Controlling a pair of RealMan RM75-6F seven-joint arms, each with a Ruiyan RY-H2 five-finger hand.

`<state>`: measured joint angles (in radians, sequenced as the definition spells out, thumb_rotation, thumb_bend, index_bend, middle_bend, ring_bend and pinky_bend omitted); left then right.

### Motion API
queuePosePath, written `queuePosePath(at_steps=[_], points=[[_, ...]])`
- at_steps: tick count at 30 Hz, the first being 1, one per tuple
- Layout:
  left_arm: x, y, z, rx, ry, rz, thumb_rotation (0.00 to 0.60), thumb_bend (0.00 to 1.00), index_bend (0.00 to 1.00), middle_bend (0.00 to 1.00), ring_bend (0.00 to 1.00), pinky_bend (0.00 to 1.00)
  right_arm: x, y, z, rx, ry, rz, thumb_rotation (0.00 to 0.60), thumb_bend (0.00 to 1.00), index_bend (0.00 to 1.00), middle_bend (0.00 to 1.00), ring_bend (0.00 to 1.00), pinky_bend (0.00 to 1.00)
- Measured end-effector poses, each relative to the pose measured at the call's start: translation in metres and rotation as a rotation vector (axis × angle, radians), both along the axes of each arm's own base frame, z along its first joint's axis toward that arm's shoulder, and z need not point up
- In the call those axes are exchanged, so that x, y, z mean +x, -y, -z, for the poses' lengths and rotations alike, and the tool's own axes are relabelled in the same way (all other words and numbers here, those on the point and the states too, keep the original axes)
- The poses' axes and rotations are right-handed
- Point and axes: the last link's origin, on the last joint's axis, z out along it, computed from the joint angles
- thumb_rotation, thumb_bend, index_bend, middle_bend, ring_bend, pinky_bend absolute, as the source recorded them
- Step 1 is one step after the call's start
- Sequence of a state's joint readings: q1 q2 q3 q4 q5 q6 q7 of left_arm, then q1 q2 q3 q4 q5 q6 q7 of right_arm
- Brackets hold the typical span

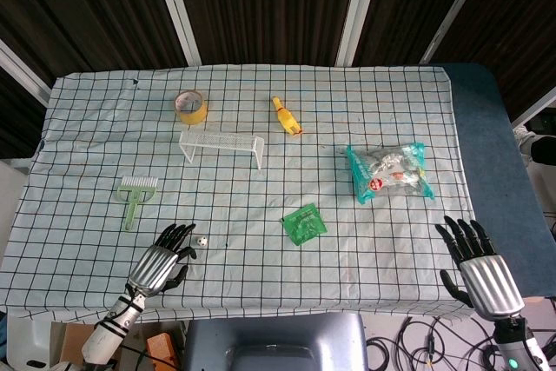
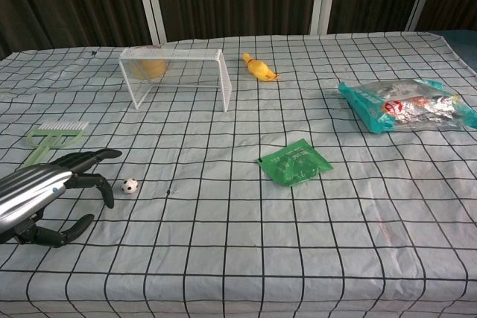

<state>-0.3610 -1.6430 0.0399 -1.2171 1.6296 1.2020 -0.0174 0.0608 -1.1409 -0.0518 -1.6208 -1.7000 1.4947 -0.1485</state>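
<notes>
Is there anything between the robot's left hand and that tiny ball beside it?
No. Only bare checked cloth separates the left hand from the small ball; the chest view shows the gap most plainly.

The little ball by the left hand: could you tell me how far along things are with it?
Nothing looks done: the small ball lies on the cloth, apart from the left hand, whose open fingers point toward it. Grasping remains. The right hand rests open, far off.
</notes>
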Motion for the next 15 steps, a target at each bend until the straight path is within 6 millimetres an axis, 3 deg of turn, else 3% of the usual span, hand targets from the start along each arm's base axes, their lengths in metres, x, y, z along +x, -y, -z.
queuePosePath(at_steps=[12, 15], points=[[0.004, -0.011, 0.008, -0.028, -0.023, 0.002, 0.600, 0.53, 0.46, 0.00, 0.00, 0.01, -0.001, 0.000, -0.003, -0.009, 0.006, 0.002, 0.600, 0.34, 0.00, 0.00, 0.00, 0.00], [0.012, -0.027, 0.008, -0.002, -0.035, 0.018, 0.600, 0.53, 0.33, 0.00, 0.00, 0.01, -0.001, 0.000, -0.006, -0.018, 0.015, 0.001, 0.600, 0.34, 0.00, 0.00, 0.00, 0.00]])
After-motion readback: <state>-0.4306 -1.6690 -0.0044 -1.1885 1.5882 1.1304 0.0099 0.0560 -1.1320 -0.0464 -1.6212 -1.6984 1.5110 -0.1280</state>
